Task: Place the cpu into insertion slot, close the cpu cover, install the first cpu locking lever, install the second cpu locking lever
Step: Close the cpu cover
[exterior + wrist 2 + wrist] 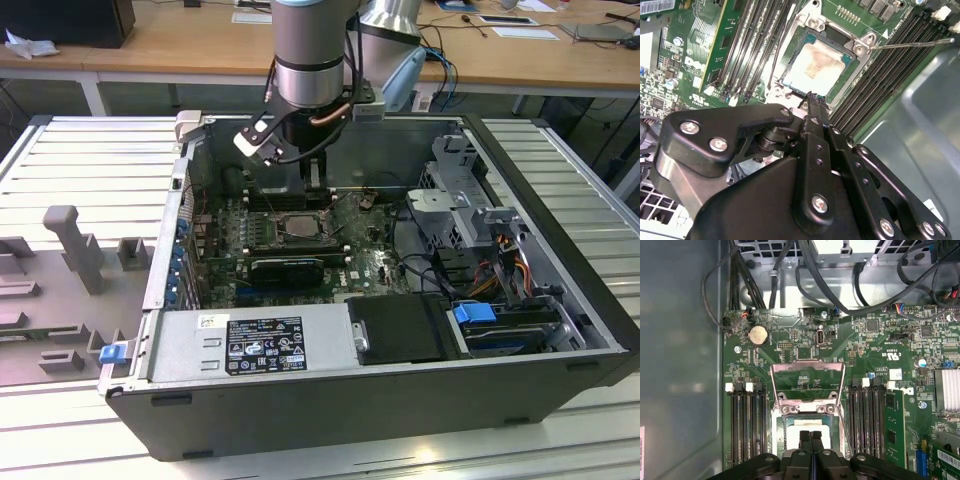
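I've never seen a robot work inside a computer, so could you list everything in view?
computer case: one, dark grey, open on slatted metal table
circuit board: one, green, inside the case
cpu: one, pale silver, lying in the insertion slot
cpu cover: one, silvery, raised open
memory slots: two banks, black, flanking the slot
coin battery: one, silver, on the board
power supply: one, grey, inside the case
claw: one, black, shut, over the cpu

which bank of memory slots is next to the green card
The bank between the insertion slot and the green card; the other bank runs along the grey case wall.
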{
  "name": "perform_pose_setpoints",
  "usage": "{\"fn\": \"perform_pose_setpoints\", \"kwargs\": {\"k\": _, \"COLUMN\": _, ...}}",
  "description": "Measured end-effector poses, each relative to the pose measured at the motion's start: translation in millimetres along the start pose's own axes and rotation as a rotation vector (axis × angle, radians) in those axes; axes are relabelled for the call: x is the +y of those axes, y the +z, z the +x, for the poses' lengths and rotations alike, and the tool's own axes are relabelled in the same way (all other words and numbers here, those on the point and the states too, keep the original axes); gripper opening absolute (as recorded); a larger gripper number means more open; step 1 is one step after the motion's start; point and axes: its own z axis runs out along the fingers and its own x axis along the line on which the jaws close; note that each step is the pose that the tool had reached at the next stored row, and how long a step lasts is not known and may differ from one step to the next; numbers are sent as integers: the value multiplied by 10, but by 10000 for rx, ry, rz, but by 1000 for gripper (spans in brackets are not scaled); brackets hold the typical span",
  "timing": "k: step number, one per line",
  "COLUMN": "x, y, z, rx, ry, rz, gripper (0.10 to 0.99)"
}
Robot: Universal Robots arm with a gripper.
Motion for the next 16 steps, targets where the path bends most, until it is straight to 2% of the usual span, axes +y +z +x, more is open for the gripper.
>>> {"fn": "perform_pose_setpoints", "kwargs": {"k": 7, "x": 46, "y": 2, "z": 2, "rx": -1, "ry": 0, "rz": 4, "gripper": 106}}
{"fn": "perform_pose_setpoints", "kwargs": {"k": 16, "x": 62, "y": -10, "z": 2, "rx": 0, "ry": -1, "rz": 5, "gripper": 106}}
